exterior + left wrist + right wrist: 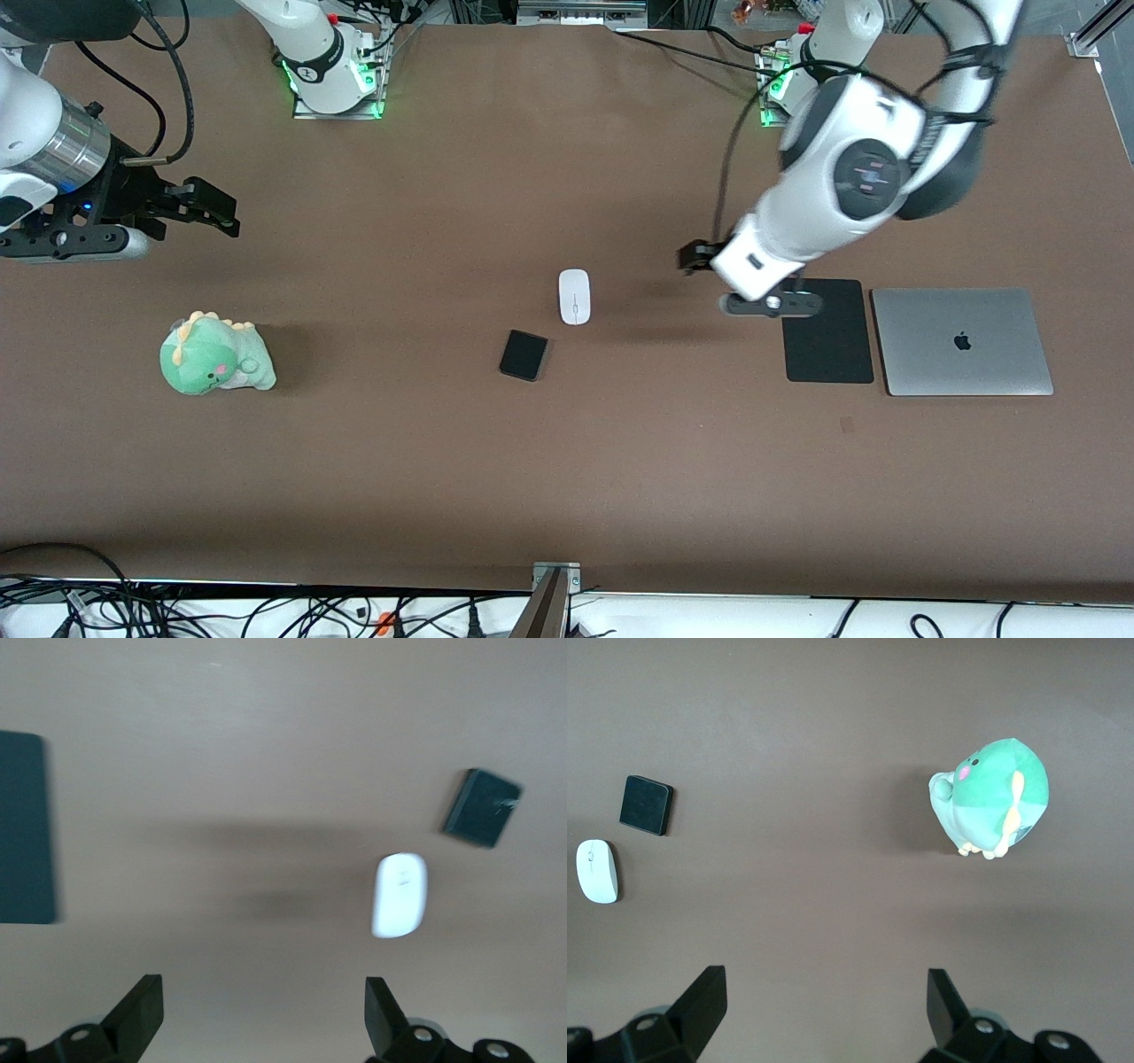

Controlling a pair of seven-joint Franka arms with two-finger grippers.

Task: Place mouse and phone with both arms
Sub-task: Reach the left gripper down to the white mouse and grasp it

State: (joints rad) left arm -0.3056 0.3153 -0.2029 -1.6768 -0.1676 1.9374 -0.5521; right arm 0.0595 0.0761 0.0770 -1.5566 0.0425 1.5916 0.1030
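Observation:
The white mouse lies mid-table. The black phone lies beside it, nearer the front camera and slightly toward the right arm's end. My left gripper is open and empty, up over bare table between the mouse and the mouse pad. Its wrist view shows its gripper, the mouse and the phone. My right gripper is open and empty, up over bare table at the right arm's end. Its wrist view shows its gripper, the phone and the mouse.
A matte black mouse pad and a closed silver laptop lie side by side at the left arm's end. The mouse pad also shows in the left wrist view. A green plush dinosaur sits at the right arm's end, also in the right wrist view.

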